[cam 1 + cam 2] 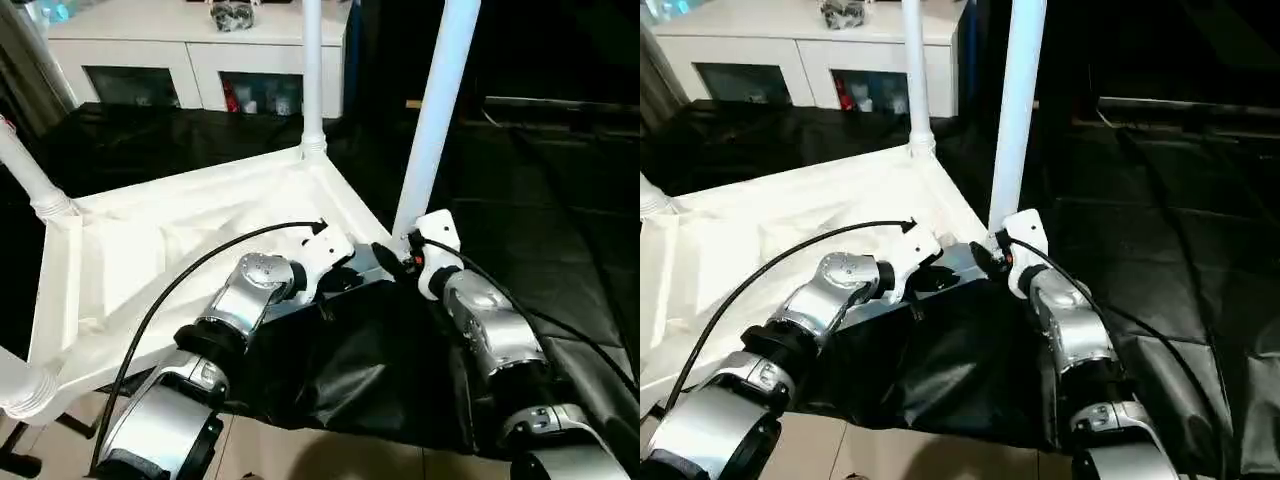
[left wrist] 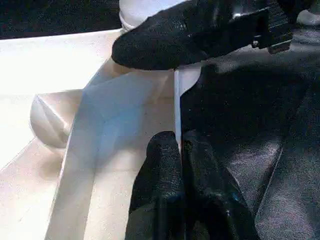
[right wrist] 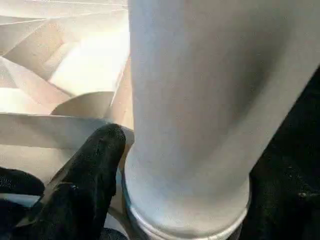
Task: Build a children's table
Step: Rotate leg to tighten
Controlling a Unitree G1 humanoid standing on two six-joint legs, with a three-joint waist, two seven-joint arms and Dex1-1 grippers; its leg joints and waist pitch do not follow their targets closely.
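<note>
Forearms frame upturned table top [image 1: 180, 240] | left gripper [image 2: 179, 150] pinches its rim | right gripper [image 3: 107, 145], fingers spread, hugs fourth leg [image 1: 432, 120] | next I seat it firmly.

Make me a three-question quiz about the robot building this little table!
1. Where do the left fingers pinch?
A. a leg
B. the tabletop's rim
C. the cloth

2. What colour is the cloth under the table?
A. black
B. red
C. yellow

3. How is the table lying?
A. standing on its legs
B. upside down, legs pointing up
C. on its side

Answers:
1 B, the left fingers are shut on the thin white rim.
2 A, the cloth is black.
3 B, the legs rise from the tabletop.
</note>
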